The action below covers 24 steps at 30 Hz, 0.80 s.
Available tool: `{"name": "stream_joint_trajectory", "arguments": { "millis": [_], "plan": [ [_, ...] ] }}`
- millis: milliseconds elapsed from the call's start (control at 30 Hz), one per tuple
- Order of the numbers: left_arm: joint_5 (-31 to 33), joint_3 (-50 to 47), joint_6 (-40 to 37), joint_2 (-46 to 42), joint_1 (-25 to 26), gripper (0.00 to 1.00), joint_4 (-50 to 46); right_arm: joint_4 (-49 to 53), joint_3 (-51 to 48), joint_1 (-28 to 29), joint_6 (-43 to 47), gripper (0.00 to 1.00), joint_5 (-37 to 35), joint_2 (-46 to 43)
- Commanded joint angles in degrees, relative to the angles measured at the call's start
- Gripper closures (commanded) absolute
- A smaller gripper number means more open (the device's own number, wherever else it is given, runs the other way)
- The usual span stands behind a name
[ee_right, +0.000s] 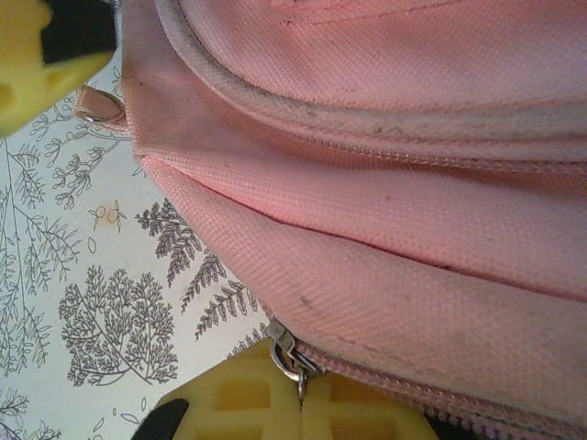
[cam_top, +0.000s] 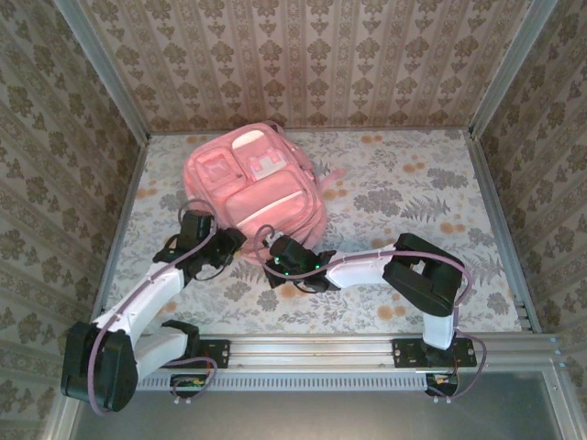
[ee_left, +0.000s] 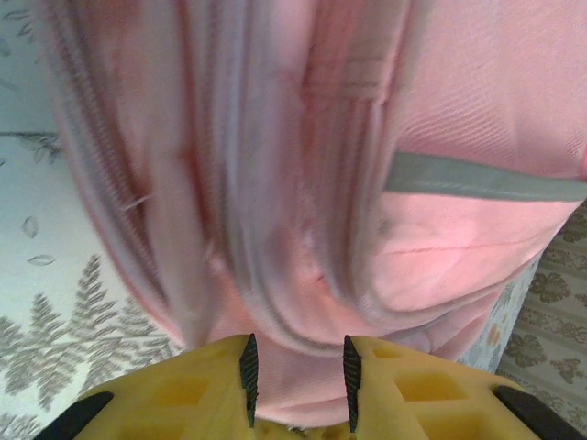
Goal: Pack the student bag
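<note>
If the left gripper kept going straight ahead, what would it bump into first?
The student bag. The left gripper points straight at its soft pink side, and pink fabric lies between its fingers, so it would likely push into the bag right away. I can't tell if it is touching yet.

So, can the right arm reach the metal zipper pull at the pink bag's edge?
Likely yes: the right claw sits shut at the student bag's zipper pull, seemingly pinching it, with nothing between.

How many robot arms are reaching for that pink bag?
2: the left arm at the near-left corner of the pink bag, the right arm at its near edge.
</note>
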State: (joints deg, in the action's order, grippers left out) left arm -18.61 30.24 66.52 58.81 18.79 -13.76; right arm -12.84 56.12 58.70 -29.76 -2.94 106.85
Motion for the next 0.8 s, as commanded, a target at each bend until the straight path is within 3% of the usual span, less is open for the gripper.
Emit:
{"name": "stream_joint_trajectory", "arguments": {
  "millis": [0, 767],
  "plan": [
    [1.06, -1.77, 1.16, -3.94, 0.37, 0.66, -2.76, 2.61, -1.22, -0.43, 0.40, 1.00, 0.08, -1.47],
    [0.40, -5.30, 3.75, 1.26, 0.95, 0.68, 5.37, 0.36, -1.99, -0.60, -1.74, 1.00, 0.22, -0.63]
  ]
}}
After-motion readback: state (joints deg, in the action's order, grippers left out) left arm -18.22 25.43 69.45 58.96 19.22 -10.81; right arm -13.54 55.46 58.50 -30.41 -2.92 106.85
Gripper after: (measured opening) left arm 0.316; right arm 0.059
